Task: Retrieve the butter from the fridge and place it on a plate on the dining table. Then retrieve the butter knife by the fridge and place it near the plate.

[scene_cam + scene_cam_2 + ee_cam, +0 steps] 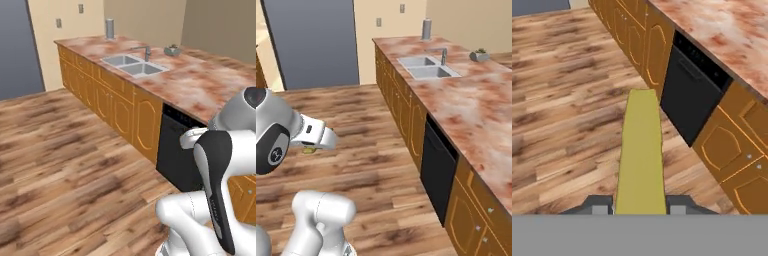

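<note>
The thin pale-yellow rectangular butter stick (640, 155) sits clamped between my gripper's (640, 204) narrowed dark fingers; wooden floor below; black dishwasher panel (689, 87) ahead, rightward.

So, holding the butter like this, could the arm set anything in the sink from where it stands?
Probably not. The gripper, shut on the butter, hangs over bare floor beside the dishwasher, while the sink sits far along the counter. The base would likely need to drive closer.

Even, soft rendered light is seen throughout; no hard shadows or glare are cast, and textures are slightly blurred everywhere
</note>
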Robot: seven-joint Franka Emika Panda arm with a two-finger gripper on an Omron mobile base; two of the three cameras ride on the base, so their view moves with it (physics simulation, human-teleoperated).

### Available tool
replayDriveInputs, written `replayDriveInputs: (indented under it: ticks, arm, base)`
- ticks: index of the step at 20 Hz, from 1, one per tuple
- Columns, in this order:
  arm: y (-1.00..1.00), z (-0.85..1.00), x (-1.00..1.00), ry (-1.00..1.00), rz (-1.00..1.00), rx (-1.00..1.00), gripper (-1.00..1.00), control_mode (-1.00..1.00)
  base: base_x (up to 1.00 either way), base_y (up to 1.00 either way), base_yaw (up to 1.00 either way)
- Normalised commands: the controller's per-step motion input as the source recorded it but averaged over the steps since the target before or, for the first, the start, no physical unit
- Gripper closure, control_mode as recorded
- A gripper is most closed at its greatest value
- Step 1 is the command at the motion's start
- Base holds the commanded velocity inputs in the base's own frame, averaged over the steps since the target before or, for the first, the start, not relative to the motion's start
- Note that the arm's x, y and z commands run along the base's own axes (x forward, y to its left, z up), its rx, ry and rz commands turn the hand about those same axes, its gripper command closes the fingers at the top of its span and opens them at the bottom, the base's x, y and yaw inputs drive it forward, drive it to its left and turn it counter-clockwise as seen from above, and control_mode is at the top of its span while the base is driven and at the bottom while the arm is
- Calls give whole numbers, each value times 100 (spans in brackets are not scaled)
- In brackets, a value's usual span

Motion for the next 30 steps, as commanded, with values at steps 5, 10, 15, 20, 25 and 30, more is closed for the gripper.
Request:
replayDriveInputs:
  ticks: [5, 10, 15, 20, 25, 30]
  arm:
    - [0, 0, 0, 0, 0, 0, 100, 100]
    - [0, 0, 0, 0, 0, 0, 100, 100]
    - [0, 0, 0, 0, 0, 0, 100, 100]
    - [0, 0, 0, 0, 0, 0, 100, 100]
    - [0, 0, 0, 0, 0, 0, 100, 100]
    - [0, 0, 0, 0, 0, 0, 100, 100]
  base:
    - [-21, -73, -66]
    - [-18, -65, -68]
    - [-22, -55, -70]
    - [-11, -65, -68]
    - [-4, -86, -51]
    - [18, -91, -48]
